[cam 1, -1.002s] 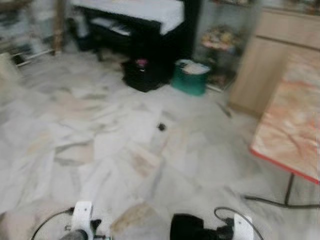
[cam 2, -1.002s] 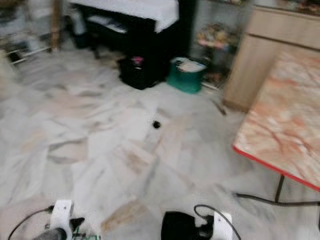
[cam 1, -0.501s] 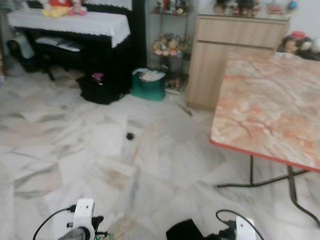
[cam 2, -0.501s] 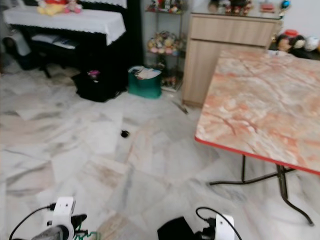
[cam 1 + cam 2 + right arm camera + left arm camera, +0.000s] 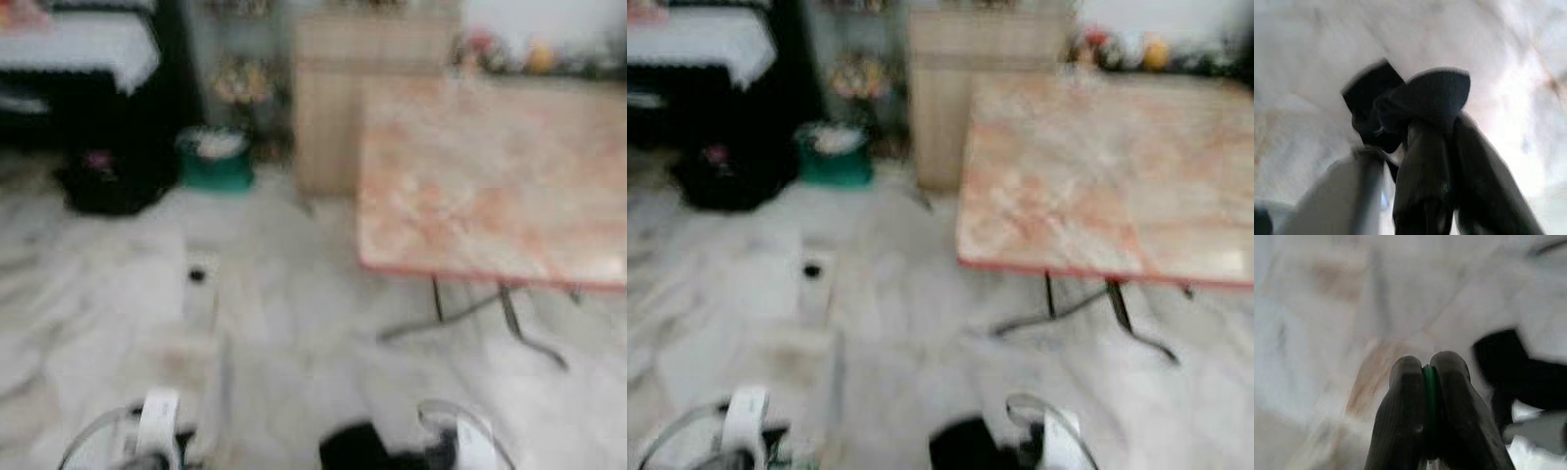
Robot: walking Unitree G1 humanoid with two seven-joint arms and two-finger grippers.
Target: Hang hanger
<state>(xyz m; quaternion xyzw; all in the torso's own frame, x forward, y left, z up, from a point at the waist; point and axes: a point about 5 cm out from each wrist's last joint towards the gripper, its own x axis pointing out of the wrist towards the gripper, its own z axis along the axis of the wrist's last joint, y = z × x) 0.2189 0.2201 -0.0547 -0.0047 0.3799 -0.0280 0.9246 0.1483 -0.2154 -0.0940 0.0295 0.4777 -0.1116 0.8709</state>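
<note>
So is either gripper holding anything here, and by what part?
The left gripper is shut on a thin green piece, pinched at its fingertips; too blurred to name the part. The right gripper looks shut, with nothing visible in it.

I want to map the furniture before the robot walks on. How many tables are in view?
1: a marble-patterned table with a red edge and folding metal legs, ahead on the robot's right, beside a wooden cabinet. The views are blurred, so others farther back may go unnoticed.

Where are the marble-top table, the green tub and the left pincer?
marble-top table [image 5: 1097,176], right eye view, bare middle of the top.
green tub [image 5: 216,171], left eye view, front wall.
left pincer [image 5: 1428,366], left wrist view, between the fingertips.
</note>
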